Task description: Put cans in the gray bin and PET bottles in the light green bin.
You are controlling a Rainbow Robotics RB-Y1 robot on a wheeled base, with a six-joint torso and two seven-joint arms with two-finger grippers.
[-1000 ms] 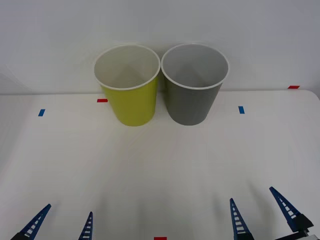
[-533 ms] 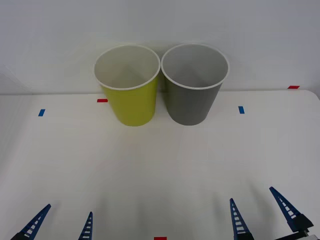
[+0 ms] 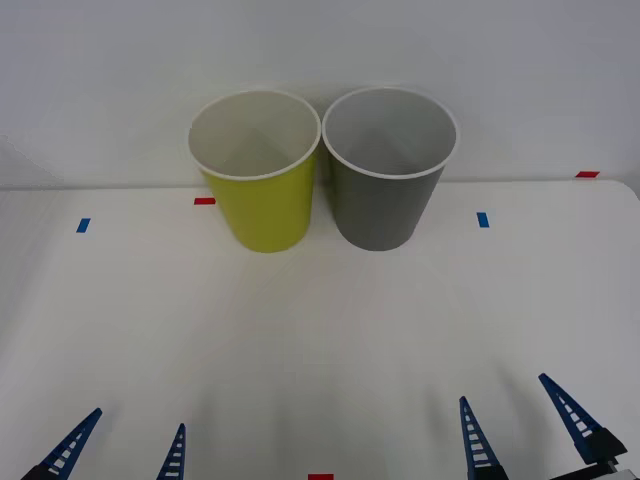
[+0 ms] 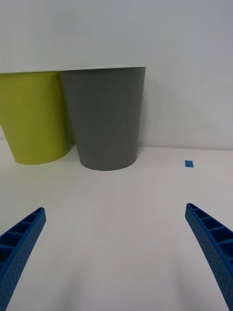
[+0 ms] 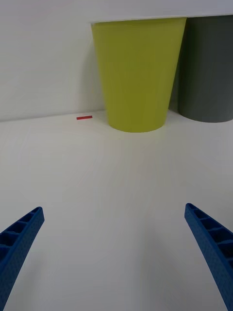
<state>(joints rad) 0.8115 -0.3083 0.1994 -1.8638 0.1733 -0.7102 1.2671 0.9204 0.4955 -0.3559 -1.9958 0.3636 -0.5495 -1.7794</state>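
The light green bin (image 3: 258, 175) and the gray bin (image 3: 387, 170) stand upright side by side at the back of the white table, against the wall, rims nearly touching. Both look empty inside. No cans or PET bottles are in view. My left gripper (image 3: 118, 448) hangs open over the table's near left edge, nothing between its blue fingers. My right gripper (image 3: 522, 430) is open at the near right. The left wrist view faces the light green bin (image 5: 138, 73), the right wrist view faces the gray bin (image 4: 107, 116) with the light green bin (image 4: 34, 116) beside it.
Small tape marks lie on the table: blue (image 3: 83, 225) at left, blue (image 3: 483, 219) at right, red (image 3: 204, 201) by the green bin, red (image 3: 587, 174) at far right, red (image 3: 320, 477) at the near edge. The table (image 3: 320, 330) between grippers and bins is bare.
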